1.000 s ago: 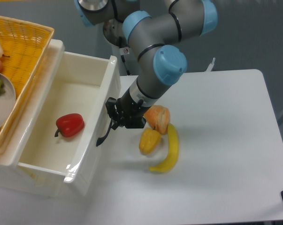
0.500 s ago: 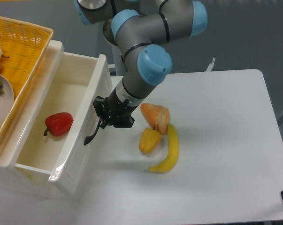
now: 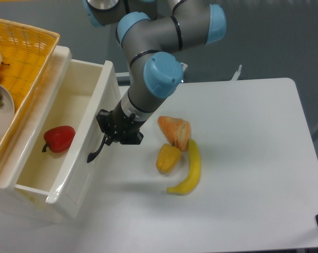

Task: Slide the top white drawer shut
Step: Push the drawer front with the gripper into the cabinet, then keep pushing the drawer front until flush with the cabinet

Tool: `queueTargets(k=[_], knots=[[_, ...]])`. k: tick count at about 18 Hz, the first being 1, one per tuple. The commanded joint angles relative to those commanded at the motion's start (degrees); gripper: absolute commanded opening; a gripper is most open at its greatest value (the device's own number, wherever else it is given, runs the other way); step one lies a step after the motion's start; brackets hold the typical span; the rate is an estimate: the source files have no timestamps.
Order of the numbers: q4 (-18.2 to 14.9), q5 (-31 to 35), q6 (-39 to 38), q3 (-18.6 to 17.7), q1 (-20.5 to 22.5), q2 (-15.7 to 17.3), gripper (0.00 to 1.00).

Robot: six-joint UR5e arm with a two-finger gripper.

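- Camera view shows the top white drawer (image 3: 93, 134) at the bench's left edge, partly open, a red pepper (image 3: 58, 138) inside.
- Gripper (image 3: 118, 133) presses its front beside the black handle (image 3: 97, 151); whether the jaws are clenched I cannot tell.
- Push should stay straight along the rails, I think.

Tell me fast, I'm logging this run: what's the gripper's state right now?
Gripper: pressed against the top white drawer front by its black handle; open or closed cannot be told.
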Motion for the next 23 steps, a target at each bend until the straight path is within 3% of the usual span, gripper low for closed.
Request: queueTargets(k=[23], knots=[[2.64, 0.00, -5.10, 0.00, -4.57, -0.53, 0.08]])
